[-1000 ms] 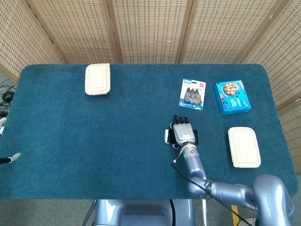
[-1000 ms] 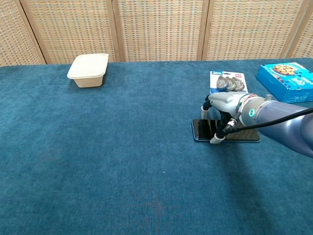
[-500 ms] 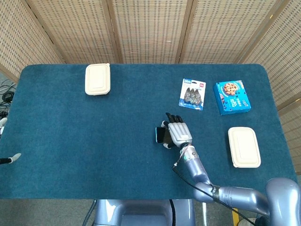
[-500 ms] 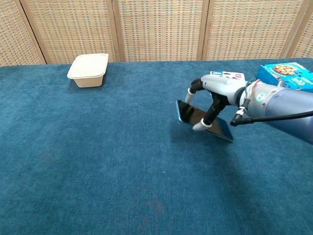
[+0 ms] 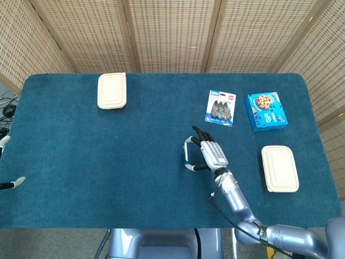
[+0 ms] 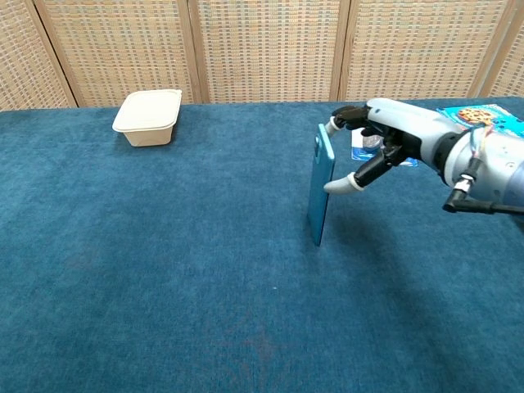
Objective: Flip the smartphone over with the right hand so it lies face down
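The smartphone point(image 6: 321, 184) stands almost upright on its short end, blue back turned to the left, lower end at the blue cloth. In the head view the smartphone point(image 5: 185, 154) shows only edge-on as a thin strip. My right hand point(image 6: 393, 135) holds it from the right, one fingertip on its top end and another against its side. Seen from above, the right hand point(image 5: 207, 154) is near the table's middle right. Of my left hand only two pale-tipped fingers show at the far left edge; its state is unclear.
A beige lidded box point(image 5: 112, 90) sits at the back left and another one point(image 5: 280, 168) at the right. A blue cookie box point(image 5: 266, 111) and a blister pack point(image 5: 220, 107) lie behind the right hand. Woven screens stand behind the table.
The phone lay flat under my right hand, then was tilted up. It has now swung onto its end and stands nearly vertical, with the hand raised.
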### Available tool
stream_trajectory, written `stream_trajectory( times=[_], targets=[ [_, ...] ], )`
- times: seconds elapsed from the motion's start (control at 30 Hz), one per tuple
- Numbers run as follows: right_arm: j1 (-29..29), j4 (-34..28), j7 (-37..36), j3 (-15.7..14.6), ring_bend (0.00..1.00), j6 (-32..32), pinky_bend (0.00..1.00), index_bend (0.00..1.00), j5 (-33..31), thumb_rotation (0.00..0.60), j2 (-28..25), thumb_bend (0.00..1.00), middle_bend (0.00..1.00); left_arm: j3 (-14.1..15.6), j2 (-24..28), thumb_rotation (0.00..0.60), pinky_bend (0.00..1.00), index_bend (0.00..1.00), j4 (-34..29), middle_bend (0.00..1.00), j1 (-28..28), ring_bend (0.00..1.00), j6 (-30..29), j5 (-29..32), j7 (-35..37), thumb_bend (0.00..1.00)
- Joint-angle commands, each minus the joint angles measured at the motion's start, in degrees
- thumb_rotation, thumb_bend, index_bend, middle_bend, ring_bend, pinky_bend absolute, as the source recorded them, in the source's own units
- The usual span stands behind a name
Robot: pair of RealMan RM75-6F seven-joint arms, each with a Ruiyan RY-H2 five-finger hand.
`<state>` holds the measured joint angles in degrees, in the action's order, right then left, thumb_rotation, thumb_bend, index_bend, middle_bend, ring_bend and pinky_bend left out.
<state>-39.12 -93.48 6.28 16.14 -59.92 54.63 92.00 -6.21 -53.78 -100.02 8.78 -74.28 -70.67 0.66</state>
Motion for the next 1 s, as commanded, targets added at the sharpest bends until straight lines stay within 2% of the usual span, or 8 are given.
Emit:
stream_trajectory(
  times=[0.03,0.07,0.13,0.2,0.43,0.7,0.83,1.0],
  targets=[
    [2.9,3.4,-7.2,-1.8,0.00,0.6,0.00,0.41,4.3,0.600,-0.7,0.43,0.00,0.0,0.0,0.600,0.00,0.00,0.1,0.00,0.0,0.00,0.1,0.1,0.0,0.00],
    [3.5,4.4,-9.1,-2.3,0.00,0.8,0.00,0.33,5.9,0.600,-1.0,0.40,0.00,0.0,0.0,0.600,0.00,0.00,0.1,0.00,0.1,0.00,0.1,0.2,-0.1,0.00],
    [4.7,6.2,-12.7,-3.9,0.00,1.3,0.00,0.07,9.2,0.600,-2.2,0.25,0.00,0.0,-0.1,0.600,0.00,0.00,0.0,0.00,0.1,0.00,0.2,0.3,-0.3,0.00],
    [5.7,7.5,-15.1,-5.5,0.00,2.3,0.00,0.00,11.5,0.600,-3.9,0.17,0.00,0.0,-0.2,0.600,0.00,0.00,0.0,0.00,0.2,0.00,0.2,0.3,-0.5,0.00],
    [8.5,10.0,-19.1,-8.2,0.00,1.2,0.00,0.00,17.1,0.600,-10.4,0.16,0.00,0.1,0.0,0.600,0.00,0.00,-0.4,0.00,0.1,0.00,-0.2,-0.1,-0.4,0.00],
    [12.8,5.0,-20.0,-10.7,0.00,-4.7,0.00,0.00,24.1,0.600,-20.8,0.15,0.00,0.5,0.4,0.600,0.00,0.00,-1.1,0.00,-0.6,0.00,-1.7,-1.9,0.2,0.00],
    [16.4,3.4,-16.7,-13.1,0.00,-10.6,0.00,0.00,28.3,0.600,-23.6,0.13,0.00,1.0,0.2,0.600,0.00,0.00,-1.2,0.00,-1.0,0.00,-2.8,-3.4,-0.3,0.00],
    [20.5,3.9,-8.0,-15.0,0.00,-17.9,0.00,0.00,31.8,0.600,-23.6,0.06,0.00,1.1,-2.4,0.600,0.00,0.00,1.7,0.00,-1.1,0.00,-5.4,-6.9,-0.6,0.00]
  ],
)
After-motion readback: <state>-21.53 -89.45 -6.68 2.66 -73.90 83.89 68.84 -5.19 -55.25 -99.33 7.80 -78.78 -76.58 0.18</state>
